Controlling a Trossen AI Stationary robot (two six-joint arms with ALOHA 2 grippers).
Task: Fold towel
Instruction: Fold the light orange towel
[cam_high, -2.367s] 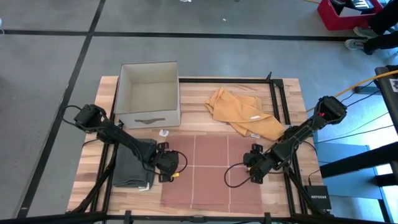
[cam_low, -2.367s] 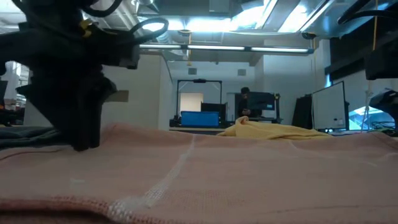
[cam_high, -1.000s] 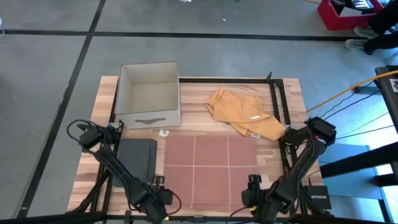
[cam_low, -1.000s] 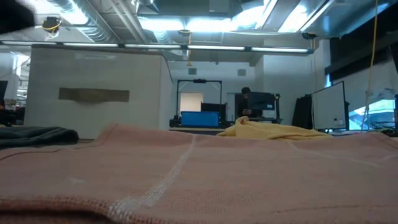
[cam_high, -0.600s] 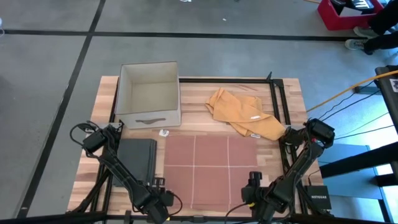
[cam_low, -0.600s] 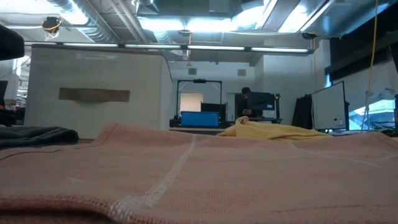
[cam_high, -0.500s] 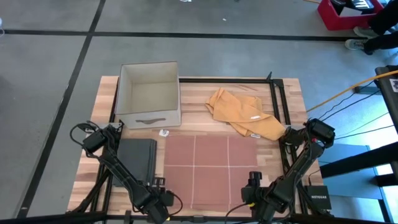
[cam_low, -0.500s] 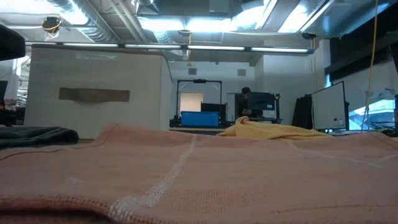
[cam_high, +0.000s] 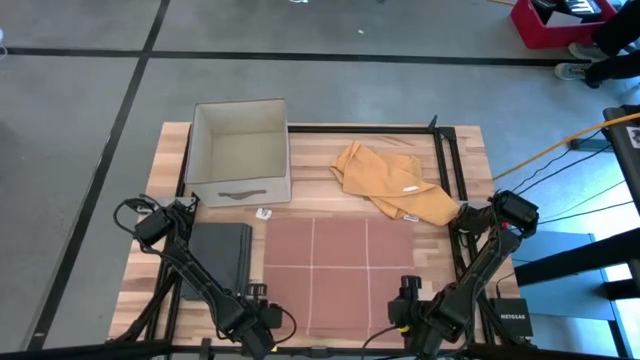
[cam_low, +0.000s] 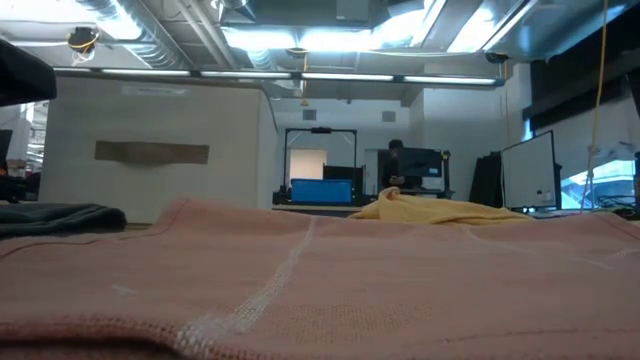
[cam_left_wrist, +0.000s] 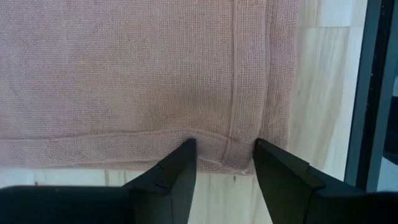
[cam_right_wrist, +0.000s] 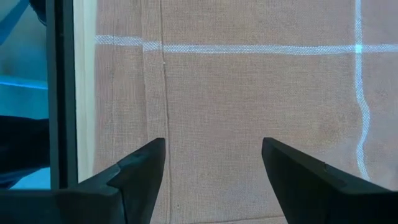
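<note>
Left pincer (cam_left_wrist: 224, 167): mine, at the table's near edge, fingers spread to either side of the pink towel's (cam_high: 338, 278) near left corner; nothing pinched yet.
Right pincer (cam_right_wrist: 212, 163): mine too, at the near edge on the other side, fingers spread wide above the towel's near right part; holding nothing.
Towel position: it lies flat and open on the wooden table (cam_high: 467, 175), between my two arms, its near hem right at my fingertips.
Towel direction: from both pincers the cloth stretches away toward the far side, so its free length runs near to far, roughly square as seen from above.
Key relation: each near corner belongs to the pincer on its own side; the left corner sits between my left fingers, while my right fingers seem to stand a little inboard of the right hem, though I can't judge their height over the cloth.
Next move, as I judge it: close on both near corners and carry them to the far edge.
Beside the towel: a folded dark grey cloth (cam_high: 217, 258) on the left.
Farther off: a crumpled orange cloth (cam_high: 390, 180) and an open beige bin (cam_high: 238, 150).
</note>
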